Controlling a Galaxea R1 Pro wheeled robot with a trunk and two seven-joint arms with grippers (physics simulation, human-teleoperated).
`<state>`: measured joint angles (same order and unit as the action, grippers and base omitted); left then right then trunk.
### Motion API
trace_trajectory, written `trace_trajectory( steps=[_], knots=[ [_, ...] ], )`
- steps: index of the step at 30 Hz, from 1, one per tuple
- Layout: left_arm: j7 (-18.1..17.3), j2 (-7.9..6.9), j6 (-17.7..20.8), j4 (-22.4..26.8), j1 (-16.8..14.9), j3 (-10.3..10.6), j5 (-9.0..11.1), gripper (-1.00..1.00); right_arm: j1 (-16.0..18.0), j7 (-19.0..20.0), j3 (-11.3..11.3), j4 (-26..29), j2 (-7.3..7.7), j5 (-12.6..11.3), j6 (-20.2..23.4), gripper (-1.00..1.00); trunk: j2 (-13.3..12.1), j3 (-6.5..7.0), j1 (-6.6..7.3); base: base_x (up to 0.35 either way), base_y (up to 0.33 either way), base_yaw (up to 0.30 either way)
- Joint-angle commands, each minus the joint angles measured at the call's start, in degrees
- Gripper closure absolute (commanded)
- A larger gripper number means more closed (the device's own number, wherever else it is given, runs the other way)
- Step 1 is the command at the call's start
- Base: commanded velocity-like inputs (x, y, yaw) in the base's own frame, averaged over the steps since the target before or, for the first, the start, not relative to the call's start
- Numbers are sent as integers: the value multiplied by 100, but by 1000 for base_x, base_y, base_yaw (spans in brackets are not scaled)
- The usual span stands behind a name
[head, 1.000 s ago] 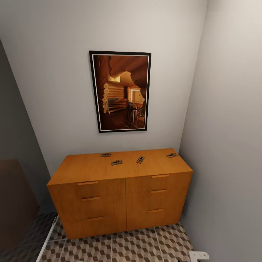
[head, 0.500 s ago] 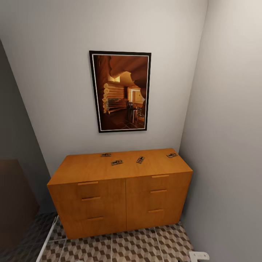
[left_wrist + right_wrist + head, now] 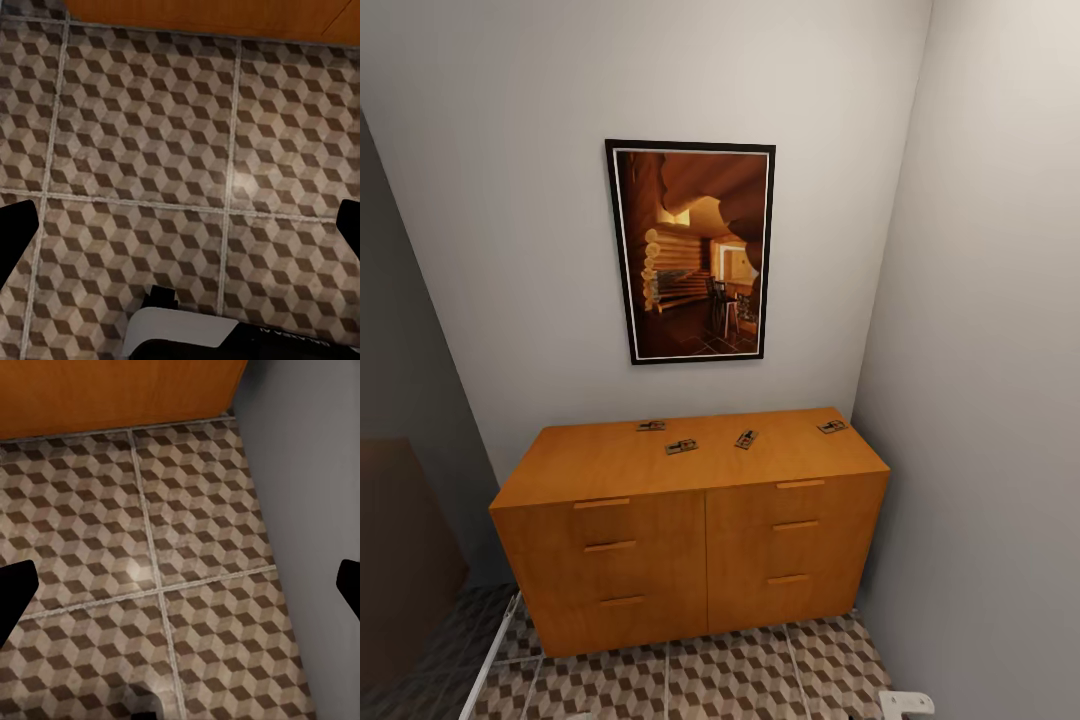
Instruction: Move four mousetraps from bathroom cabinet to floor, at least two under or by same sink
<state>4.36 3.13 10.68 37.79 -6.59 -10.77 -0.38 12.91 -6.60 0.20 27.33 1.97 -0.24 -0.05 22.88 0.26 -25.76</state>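
Left end effector (image 3: 180, 221): your left wrist view looks down on the tiles; the two dark fingertips sit at opposite edges of the picture, so the jaws stand wide apart with nothing between them.
Right end effector (image 3: 180, 585): same story on your right, fingertips spread to the edges, nothing held, tiles below and the grey wall beside it.
Bathroom floor (image 3: 760, 670): nearest to you, cube-patterned tiles running up to the foot of the cabinet; no trap lies on it yet.
Cabinet (image 3: 690, 545): straight ahead, against the far wall and close to the right wall, all six drawer fronts shut.
Mousetraps (image 3: 681, 446): all four lie flat on the cabinet's top, strung along its far half. From left to right: one far back (image 3: 651, 425), one nearer you at centre, one just right of it (image 3: 746, 438), and one near the far right corner (image 3: 832, 426).
Key relation: the traps lie above and beyond both end effectors, which point down at the floor. Judging by position, your right arm is nearer the corner trap, your left the left pair.
Picture (image 3: 692, 250): hangs on the far wall above.
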Motion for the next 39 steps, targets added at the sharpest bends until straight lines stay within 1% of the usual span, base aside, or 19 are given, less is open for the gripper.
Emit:
trace_trajectory(
  steps=[1,4,8,10,11,13,16,20,21,24,27,30,31,33,36,39],
  knots=[
    [1,-4,-21,-22,0,-17,0,-100,1,-10,2,2,1,10,1,-100,4,-2,-2,0,0,0],
    [-12,-29,-200,-149,-2,-10,27,-100,2,1,-6,59,7,49,9,-100,4,-2,-2,0,0,0],
    [-16,-9,-225,-73,-12,3,26,-100,21,9,-12,248,11,60,57,-100,4,-2,-2,0,0,0],
    [-15,15,-210,73,-22,12,21,-100,29,13,-12,435,9,63,83,-100,4,-2,-2,0,0,0],
    [-15,51,-160,290,-33,19,15,-100,35,12,-12,667,8,65,131,-100,4,-2,-2,0,0,0],
    [-13,108,-43,559,-40,25,7,-100,38,11,-11,938,7,63,240,-100,4,-2,-2,0,0,0],
    [-9,219,297,1033,-46,42,-3,-100,46,15,-13,1434,6,56,574,-100,4,-2,-2,0,0,0],
    [-3,356,969,1812,-54,146,-10,-100,50,17,-17,2270,6,28,1297,-100,4,-2,-2,0,0,0],
    [3,410,1334,2240,-57,266,-12,-100,51,18,-18,2739,5,11,1710,-100,4,-2,-2,0,0,0],
    [16,470,1845,2842,-65,506,-13,-100,52,18,-19,3427,1,-23,2300,-100,4,-2,-2,0,0,0],
    [24,510,2280,3342,-106,720,-14,-100,55,20,-21,4020,-6,-81,2769,-100,4,-2,-2,0,0,0],
    [31,572,2610,3678,-206,851,-12,-100,82,16,-20,4449,-13,-180,3062,-100,4,-2,-2,0,0,0],
    [34,632,2772,3813,-306,900,-15,-100,153,11,-20,4624,-16,-263,3177,-100,4,-2,-2,0,0,0],
    [36,687,2897,3897,-428,932,-18,-100,270,4,-20,4734,-18,-349,3253,-100,4,-2,-2,0,0,0],
    [39,687,3048,3968,-638,960,-21,-100,494,-8,-23,4819,-20,-454,3327,-100,4,-2,-2,0,0,0],
    [43,687,3166,4005,-870,974,-26,-100,743,-19,-26,4861,-20,-510,3436,-100,4,-2,-2,0,0,0]
  ],
)
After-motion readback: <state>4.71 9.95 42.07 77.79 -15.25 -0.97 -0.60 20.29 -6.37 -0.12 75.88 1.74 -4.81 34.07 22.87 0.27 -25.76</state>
